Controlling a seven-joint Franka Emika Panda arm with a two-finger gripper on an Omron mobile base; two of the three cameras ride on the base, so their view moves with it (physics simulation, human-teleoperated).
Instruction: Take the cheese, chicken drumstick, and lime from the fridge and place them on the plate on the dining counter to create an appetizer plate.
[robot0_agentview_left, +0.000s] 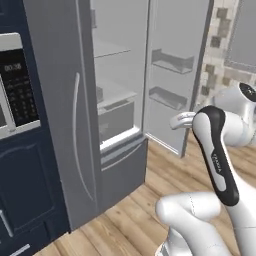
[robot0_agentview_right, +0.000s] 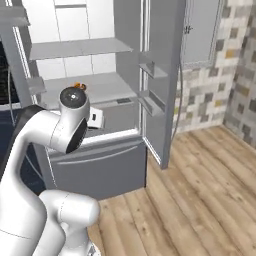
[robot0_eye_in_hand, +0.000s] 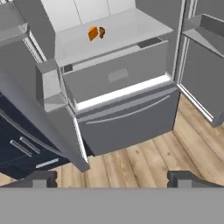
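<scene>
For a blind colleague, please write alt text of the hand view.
Open fridge seen from above: an orange cheese wedge and a brown chicken drumstick lie side by side on a grey shelf above a drawer. The open gripper hangs over wooden floor.

You see one fridge (robot0_eye_in_hand: 118, 78) with two open doors, one orange cheese (robot0_eye_in_hand: 92, 33) wedge, one reddish-brown chicken drumstick (robot0_eye_in_hand: 102, 32) beside it, and two drawers (robot0_eye_in_hand: 116, 74).

Flat, even rendered light with soft shadows; the tall grey-and-white open fridge (robot0_eye_in_hand: 118, 78) glows brightest along its upper drawer's lower edge (no glare), and edges look slightly soft.
</scene>
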